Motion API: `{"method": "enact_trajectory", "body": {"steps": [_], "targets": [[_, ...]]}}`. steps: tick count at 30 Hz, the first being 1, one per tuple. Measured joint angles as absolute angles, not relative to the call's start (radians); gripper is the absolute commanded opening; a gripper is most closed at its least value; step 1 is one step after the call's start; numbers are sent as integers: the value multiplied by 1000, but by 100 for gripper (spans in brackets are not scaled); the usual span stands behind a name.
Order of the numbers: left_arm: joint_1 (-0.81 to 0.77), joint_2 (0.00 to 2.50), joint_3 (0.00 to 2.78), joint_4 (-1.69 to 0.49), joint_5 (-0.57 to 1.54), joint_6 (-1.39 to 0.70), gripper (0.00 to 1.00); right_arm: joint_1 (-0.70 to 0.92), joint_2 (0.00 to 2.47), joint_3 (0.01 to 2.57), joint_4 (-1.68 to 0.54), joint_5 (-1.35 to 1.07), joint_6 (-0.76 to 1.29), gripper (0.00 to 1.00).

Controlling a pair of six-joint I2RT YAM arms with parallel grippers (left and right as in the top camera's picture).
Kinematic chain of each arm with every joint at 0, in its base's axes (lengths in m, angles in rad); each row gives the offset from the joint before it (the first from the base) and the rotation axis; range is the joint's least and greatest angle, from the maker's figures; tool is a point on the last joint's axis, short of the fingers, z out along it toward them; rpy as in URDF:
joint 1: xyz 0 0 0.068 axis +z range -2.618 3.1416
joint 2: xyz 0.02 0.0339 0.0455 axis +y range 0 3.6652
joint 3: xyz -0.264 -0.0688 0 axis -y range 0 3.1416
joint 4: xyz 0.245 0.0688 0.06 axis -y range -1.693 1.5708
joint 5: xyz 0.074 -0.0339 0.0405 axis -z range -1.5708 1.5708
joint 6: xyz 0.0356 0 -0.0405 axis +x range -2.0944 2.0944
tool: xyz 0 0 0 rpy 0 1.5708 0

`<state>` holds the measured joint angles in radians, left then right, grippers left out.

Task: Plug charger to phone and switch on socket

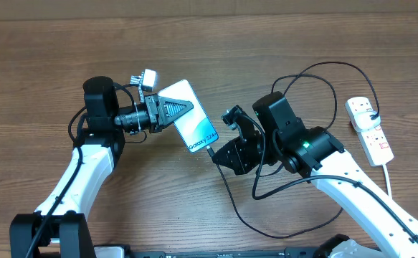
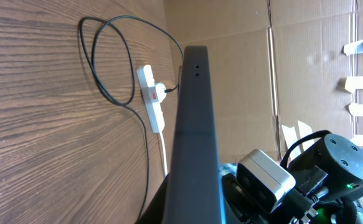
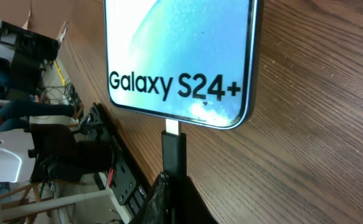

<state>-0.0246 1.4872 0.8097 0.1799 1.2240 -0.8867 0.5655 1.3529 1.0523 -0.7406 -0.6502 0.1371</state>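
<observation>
Smartphone [image 1: 198, 125], slim and rectangular with a blue-teal screen, sits clamped in the left gripper [image 1: 176, 109], its long axis slanting down toward the right gripper [image 1: 221, 152]. That gripper is closed on the long thin black charger [image 3: 174, 158], whose tip meets the near short edge, seemingly part-seated. The white plastic power strip [image 1: 370, 130] lies far right on the wooden bench [image 1: 51, 57], nearer the right arm.

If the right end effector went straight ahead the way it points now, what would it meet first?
The phone: the right end effector holds the charger by its connector tip at the phone's short edge, so that edge comes first. Insertion depth is unclear.
</observation>
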Motion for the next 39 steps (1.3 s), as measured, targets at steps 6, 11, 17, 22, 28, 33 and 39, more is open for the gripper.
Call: {"method": "enact_trajectory", "body": {"steps": [6,11,17,22,28,33,39], "targets": [[-25,1487,810,180,1215,-884,4,566,1353,1052,-733,-650,138,4],[-25,1487,810,180,1214,-891,4,566,1353,1052,-734,-650,137,4],[-25,1487,810,179,1208,-907,4,566,1353,1052,-733,-650,138,4],[-27,1487,810,179,1202,-918,4,566,1353,1052,-735,-651,138,4],[-27,1487,810,179,1192,-923,4,566,1353,1052,-733,-650,137,4],[-43,1487,810,180,1183,-926,4,566,1353,1052,-736,-650,137,4],[-50,1487,810,180,1167,-930,4,566,1353,1052,-741,-651,137,4]]}}
